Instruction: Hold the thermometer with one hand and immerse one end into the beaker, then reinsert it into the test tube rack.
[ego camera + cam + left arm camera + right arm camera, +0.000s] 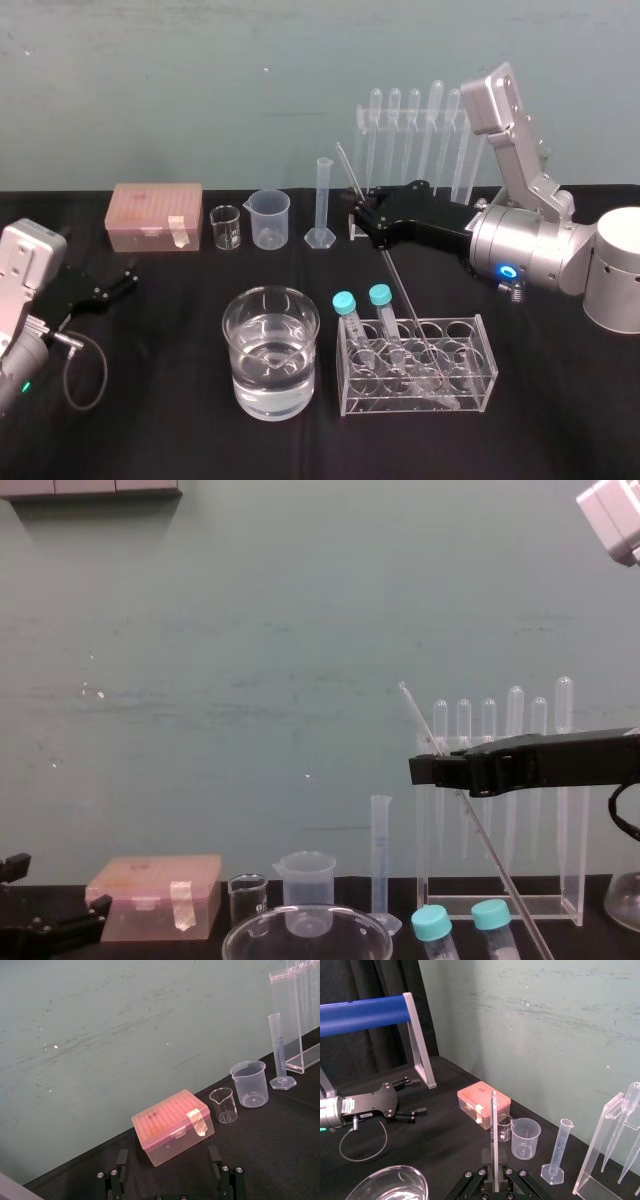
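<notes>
Thermometer (405, 297) leans with its top toward 11 o'clock, pinched by the right end effector (365, 218), which is closed on it. Its lower end reaches into the low tube rack (480, 375) at 3 o'clock of the beaker (236, 360). Left end effector (128, 277) rests at 9 o'clock on the counter (150, 420), fingers spread apart.

Black cloth covers the worktop (150, 440) before a pale teal wall (200, 80). At ten o'clock from the wide clear glass beaker (270, 350) sits a pink translucent plastic box (156, 215). Teal caps (345, 301) top two clear tubes (352, 330). The long black right end effector (358, 215) carries a blue glowing ring (509, 271); the thin clear glass thermometer (493, 1125) seems finely dark-marked.
</notes>
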Available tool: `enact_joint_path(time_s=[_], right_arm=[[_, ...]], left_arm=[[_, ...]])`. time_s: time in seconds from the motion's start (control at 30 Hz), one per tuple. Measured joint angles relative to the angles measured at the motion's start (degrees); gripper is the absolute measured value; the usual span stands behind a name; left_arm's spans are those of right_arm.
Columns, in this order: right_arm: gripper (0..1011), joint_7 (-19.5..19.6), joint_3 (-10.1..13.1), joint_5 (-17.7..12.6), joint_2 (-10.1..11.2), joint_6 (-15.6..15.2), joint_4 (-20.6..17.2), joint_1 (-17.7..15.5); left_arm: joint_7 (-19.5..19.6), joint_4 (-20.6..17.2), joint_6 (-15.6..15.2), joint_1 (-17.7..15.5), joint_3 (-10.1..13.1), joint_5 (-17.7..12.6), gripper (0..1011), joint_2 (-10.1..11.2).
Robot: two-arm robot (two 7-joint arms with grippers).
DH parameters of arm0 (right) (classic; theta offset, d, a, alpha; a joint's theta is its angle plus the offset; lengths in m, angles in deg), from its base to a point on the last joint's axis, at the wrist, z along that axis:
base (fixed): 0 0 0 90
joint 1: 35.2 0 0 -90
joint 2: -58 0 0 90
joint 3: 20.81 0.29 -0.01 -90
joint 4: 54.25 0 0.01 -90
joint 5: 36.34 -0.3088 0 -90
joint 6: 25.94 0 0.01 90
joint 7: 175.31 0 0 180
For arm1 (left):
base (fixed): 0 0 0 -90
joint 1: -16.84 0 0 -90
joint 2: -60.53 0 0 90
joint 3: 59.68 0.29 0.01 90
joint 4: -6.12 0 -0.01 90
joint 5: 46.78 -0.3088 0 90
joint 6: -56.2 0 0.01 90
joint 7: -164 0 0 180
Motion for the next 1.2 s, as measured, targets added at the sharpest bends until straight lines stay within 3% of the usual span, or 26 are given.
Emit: enact_joint_path(time_s=[0.17, 0.33, 0.4, 0.6, 0.63, 0.77, 1.03, 1.2], right_arm=[[56, 0.0, 0.4, -0.1, -0.1, 0.6, -0.2, -0.6], [56, 0.1, 1.6, 0.4, -0.2, 4.5, -1.1, -2.4], [56, 0.1, 2.9, 0.6, -0.2, 7.8, -1.7, -3.9], [56, -1.2, 6.5, -0.4, 0.0, 14.3, -3.2, -7.7], [56, -1.2, 6.5, -0.4, 0.0, 14.3, -3.2, -7.7], [56, -3.0, 10.0, -4.2, 0.0, 17.9, -3.8, -11.1], [56, -5.5, 13.4, -8.3, 0.9, 19.6, -5.0, -12.4], [56, -7.4, 14.3, -11.0, 1.3, 18.4, -5.5, -8.8]], left_arm=[[0.0, 0.0, 0.0, 0.0, 0.0, 0.0, 1008, 0.0], [0.0, 0.0, 0.0, 0.0, 0.0, 0.0, 1008, 0.0], [0.0, 0.0, 0.0, 0.0, 0.0, 0.0, 1008, 0.0], [0.0, 0.0, 0.0, 0.0, 0.0, 0.0, 1008, 0.0], [0.0, 0.0, 0.0, 0.0, 0.0, 0.0, 1008, 0.0], [0.0, 0.0, 0.0, 0.0, 0.0, 0.0, 1008, 0.0], [0.0, 0.0, 0.0, 0.0, 0.0, 0.0, 1008, 0.0], [0.0, 0.0, 0.0, 0.0, 0.0, 0.0, 1008, 0.0]])
